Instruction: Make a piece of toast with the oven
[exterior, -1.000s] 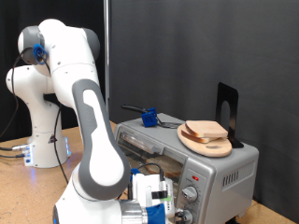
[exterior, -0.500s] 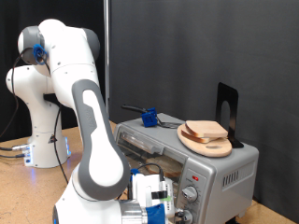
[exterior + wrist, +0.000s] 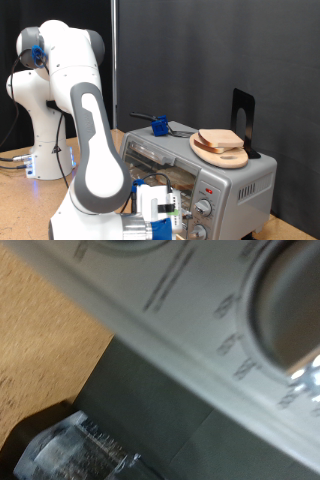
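Observation:
Two pieces of toast (image 3: 219, 139) lie stacked on a round wooden plate (image 3: 228, 156) on top of the silver oven (image 3: 238, 185) at the exterior view's right. My gripper (image 3: 172, 213) is low at the exterior view's bottom edge, right in front of the oven's round knobs (image 3: 204, 208). It holds nothing that I can see. The wrist view is a blurred close-up of the oven's grey control panel (image 3: 190, 300) with dial markings and a knob (image 3: 295, 300). One fingertip (image 3: 78, 451) shows there.
A blue object with a black handle (image 3: 157, 125) and a black upright stand (image 3: 243, 120) also sit on the oven's top. The wooden table (image 3: 25, 205) lies below, and a black curtain hangs behind. My white arm (image 3: 85, 130) bends down in front of the oven's glass door (image 3: 150, 155).
My arm and gripper have shifted slightly towards the exterior view's left in front of the knobs. The toast and plate have not moved.

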